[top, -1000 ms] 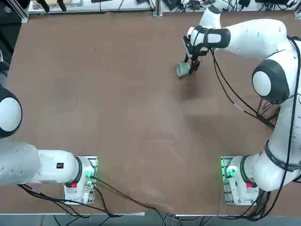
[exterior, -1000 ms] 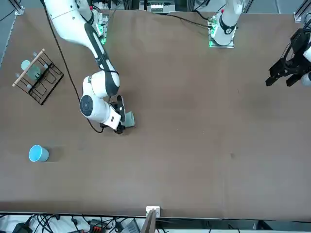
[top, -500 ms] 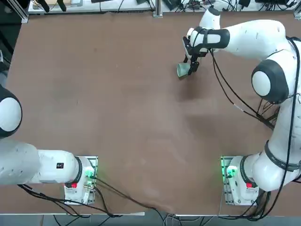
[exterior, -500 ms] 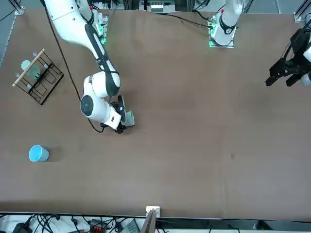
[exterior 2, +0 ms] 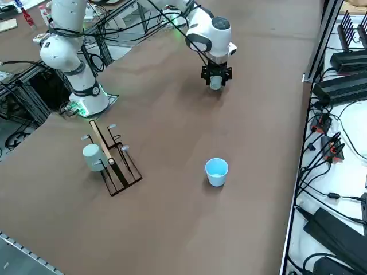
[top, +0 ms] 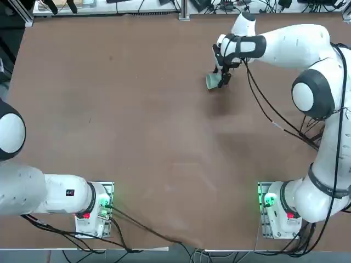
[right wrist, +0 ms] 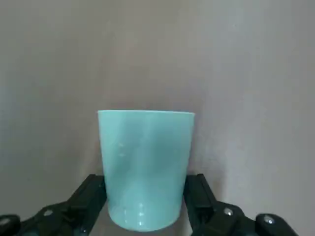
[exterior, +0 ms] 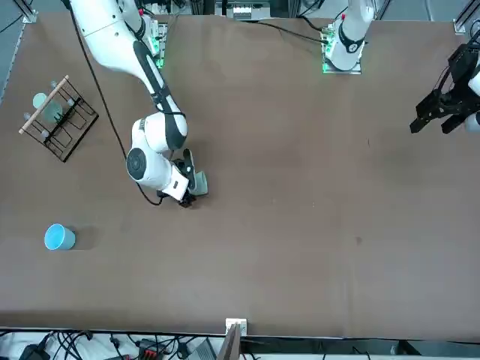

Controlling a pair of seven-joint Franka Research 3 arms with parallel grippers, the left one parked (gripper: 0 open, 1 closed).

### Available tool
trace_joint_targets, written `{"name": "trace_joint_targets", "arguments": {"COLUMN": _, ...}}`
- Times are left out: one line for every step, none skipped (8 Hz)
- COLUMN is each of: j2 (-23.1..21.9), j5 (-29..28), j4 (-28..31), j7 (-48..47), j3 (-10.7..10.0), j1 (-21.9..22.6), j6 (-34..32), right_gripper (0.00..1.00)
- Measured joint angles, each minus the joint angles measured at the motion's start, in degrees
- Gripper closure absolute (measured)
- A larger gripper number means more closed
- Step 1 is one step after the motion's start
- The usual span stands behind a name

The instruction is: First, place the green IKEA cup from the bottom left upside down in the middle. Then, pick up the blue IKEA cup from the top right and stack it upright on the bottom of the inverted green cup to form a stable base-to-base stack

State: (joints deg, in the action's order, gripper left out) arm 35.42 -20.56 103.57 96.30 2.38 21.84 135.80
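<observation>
Two fingers (right wrist: pixel 93 196) flank the green cup (right wrist: pixel 144 167) closely, bare tabletop (top: pixel 137 109) all around it.

The right arm's claw (exterior: pixel 192 182) reaches down around the green cup (exterior: pixel 199 181) on the brown tabletop (exterior: pixel 300 187). The blue cup (exterior: pixel 58 237) stands well apart, near a black wire rack (exterior: pixel 61 118).

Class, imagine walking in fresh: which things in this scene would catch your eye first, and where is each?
First, the right gripper far out over the table, its fingers on either side of the green IKEA cup. Next, the blue IKEA cup, upright and alone nearer the edge. Then a black wire rack holding another pale cup.
</observation>
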Motion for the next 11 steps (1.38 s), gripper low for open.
{"name": "trace_joint_targets", "arguments": {"j2": -0.1, "j5": -0.01, "j4": 0.0, "j7": 0.0, "j3": -0.01, "j1": -0.03, "j6": -0.03, "right_gripper": 0.13}}
{"name": "trace_joint_targets", "arguments": {"j2": -0.14, "j5": -0.07, "j4": 0.0, "j7": 0.0, "j3": -0.01, "j1": -0.06, "j6": -0.08, "right_gripper": 0.13}}
{"name": "trace_joint_targets", "arguments": {"j2": -0.17, "j5": -0.11, "j4": 0.0, "j7": 0.0, "j3": 0.0, "j1": -0.07, "j6": -0.1, "right_gripper": 0.13}}
{"name": "trace_joint_targets", "arguments": {"j2": -0.24, "j5": -0.15, "j4": 0.0, "j7": 0.0, "j3": -0.01, "j1": -0.1, "j6": -0.14, "right_gripper": 0.13}}
{"name": "trace_joint_targets", "arguments": {"j2": -0.44, "j5": -0.28, "j4": 0.0, "j7": 0.0, "j3": -0.06, "j1": -0.14, "j6": -0.36, "right_gripper": 0.13}}
{"name": "trace_joint_targets", "arguments": {"j2": -0.69, "j5": -0.36, "j4": -0.18, "j7": 0.0, "j3": -0.52, "j1": -0.25, "j6": -0.52, "right_gripper": 0.14}}
{"name": "trace_joint_targets", "arguments": {"j2": -1.37, "j5": -0.3, "j4": -0.96, "j7": 0.17, "j3": -2.01, "j1": -0.72, "j6": -2.15, "right_gripper": 0.14}}
{"name": "trace_joint_targets", "arguments": {"j2": -2.39, "j5": -0.23, "j4": -1.96, "j7": 1.0, "j3": -3.6, "j1": -1.39, "j6": -4.75, "right_gripper": 0.14}}
{"name": "trace_joint_targets", "arguments": {"j2": -3.51, "j5": -0.07, "j4": -2.71, "j7": 1.4, "j3": -4.93, "j1": -1.86, "j6": -6.86, "right_gripper": 0.14}}
{"name": "trace_joint_targets", "arguments": {"j2": -4.7, "j5": 0.28, "j4": -3.27, "j7": 1.43, "j3": -6.57, "j1": -1.96, "j6": -9.47, "right_gripper": 0.14}}
{"name": "trace_joint_targets", "arguments": {"j2": -5.96, "j5": 2.52, "j4": -4.34, "j7": 1.18, "j3": -9.35, "j1": -1.86, "j6": -14.22, "right_gripper": 0.14}}
